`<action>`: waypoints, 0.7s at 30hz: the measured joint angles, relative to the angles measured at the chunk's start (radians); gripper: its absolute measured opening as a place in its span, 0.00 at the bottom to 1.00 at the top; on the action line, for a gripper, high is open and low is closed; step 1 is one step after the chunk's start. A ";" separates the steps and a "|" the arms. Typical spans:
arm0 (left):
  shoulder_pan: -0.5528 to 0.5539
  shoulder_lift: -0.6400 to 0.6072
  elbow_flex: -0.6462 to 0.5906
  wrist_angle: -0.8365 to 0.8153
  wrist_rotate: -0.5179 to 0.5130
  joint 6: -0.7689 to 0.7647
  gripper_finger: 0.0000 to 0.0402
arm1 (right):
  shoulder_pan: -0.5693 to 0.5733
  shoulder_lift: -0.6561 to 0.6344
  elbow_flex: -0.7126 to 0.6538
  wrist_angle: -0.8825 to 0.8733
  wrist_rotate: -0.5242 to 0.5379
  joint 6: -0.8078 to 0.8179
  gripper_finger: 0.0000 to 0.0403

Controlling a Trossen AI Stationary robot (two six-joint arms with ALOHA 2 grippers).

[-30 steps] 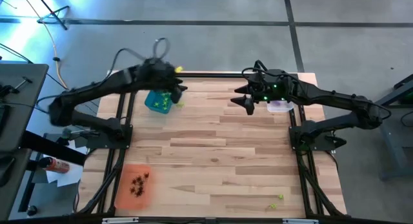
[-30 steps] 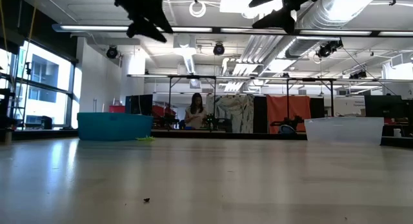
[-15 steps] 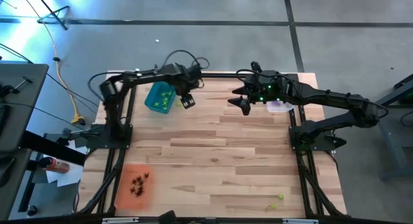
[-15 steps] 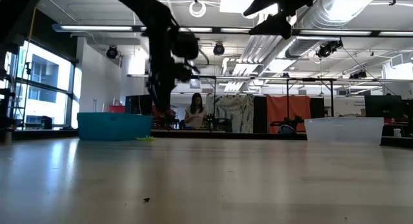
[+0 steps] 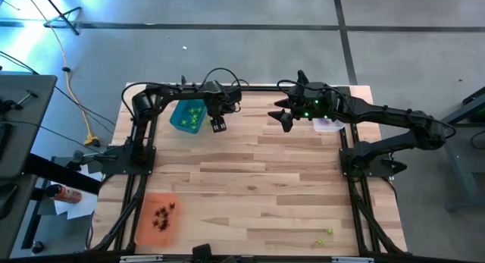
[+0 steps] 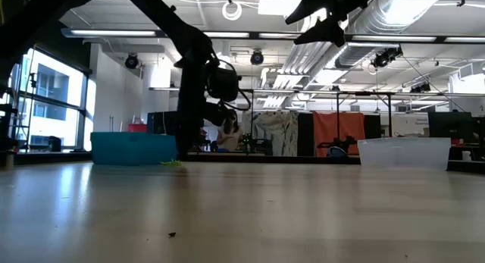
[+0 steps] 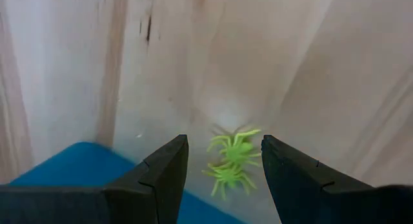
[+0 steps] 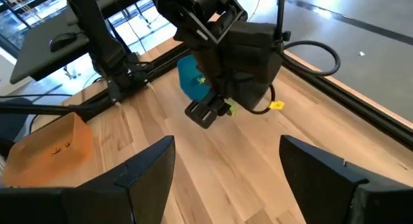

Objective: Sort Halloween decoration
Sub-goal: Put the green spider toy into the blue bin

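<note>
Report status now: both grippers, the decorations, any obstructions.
Left gripper open, hovering over two green spiders on the table beside the teal tray. Right gripper open, empty, waiting mid-air. Nothing in the way.

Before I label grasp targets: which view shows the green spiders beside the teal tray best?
The left wrist view: the green spiders lie on the wood between the left gripper fingers, legs clear. The high view hides them behind that gripper; the low view gives a green sliver by the teal tray.
</note>
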 joint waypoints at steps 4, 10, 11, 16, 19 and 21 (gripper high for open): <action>0.000 -0.002 -0.001 -0.009 -0.010 0.054 0.46 | 0.000 0.000 0.000 0.000 0.011 0.000 0.68; 0.009 0.023 -0.023 -0.026 0.004 0.137 0.46 | 0.000 0.000 0.000 0.000 0.011 0.019 0.68; 0.012 0.027 -0.023 -0.027 0.015 0.138 0.46 | 0.000 0.000 0.000 0.000 0.011 0.019 0.68; 0.011 0.037 -0.019 -0.027 0.016 0.139 0.44 | 0.000 0.000 0.000 0.000 0.011 0.019 0.68; 0.004 0.041 -0.005 -0.045 0.016 0.144 0.36 | 0.000 0.000 0.000 0.000 0.012 0.019 0.68; -0.001 0.045 0.011 -0.056 0.016 0.152 0.27 | 0.000 0.000 0.000 0.000 0.013 0.019 0.68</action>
